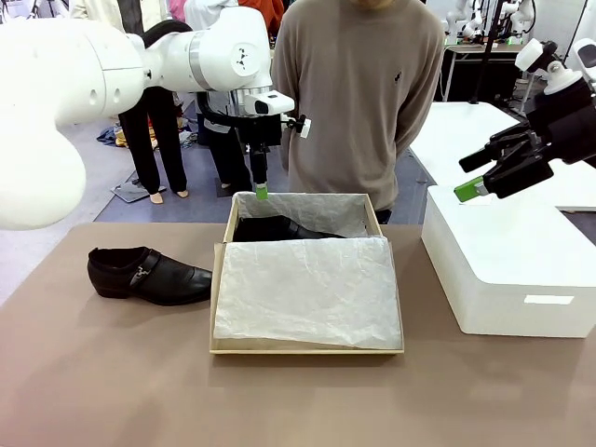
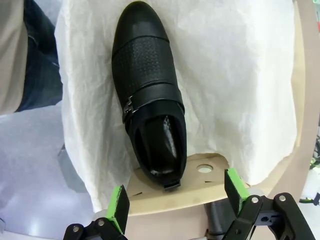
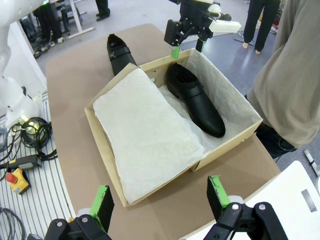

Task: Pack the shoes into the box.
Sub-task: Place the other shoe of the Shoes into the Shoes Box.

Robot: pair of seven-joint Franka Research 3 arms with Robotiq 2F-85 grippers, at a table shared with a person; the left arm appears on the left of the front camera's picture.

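- Shared brown worktop, matte; a person in a taupe sweater stands at the far side. A white box sits to the robot's right.
- Tan cardboard shoebox at centre, shallow and thin-walled, lined with crinkled white tissue paper. A loose sheet covers the near part.
- Packed shoe lies on the tissue along the far wall, sole down, heel at the robot's left corner.
- Second shoe lies on the worktop just left of the box, toe toward its wall. Contact there cannot be told.
- Both shoes are glossy black leather with a rounded toe, perforated vamp, buckled side strap and low heel.
- Left fingers are spread wide and empty, hovering above the packed shoe's heel.
- Right fingers are spread wide and empty, raised over the white box.
- Handling, as a judgement: moderate weight, with a stiff sole and heel and a softer upper. The polish is probably slippery and scuffs easily.
- Best hold is likely across the heel, or with one finger inside the opening. The tissue will shift and tear easily.
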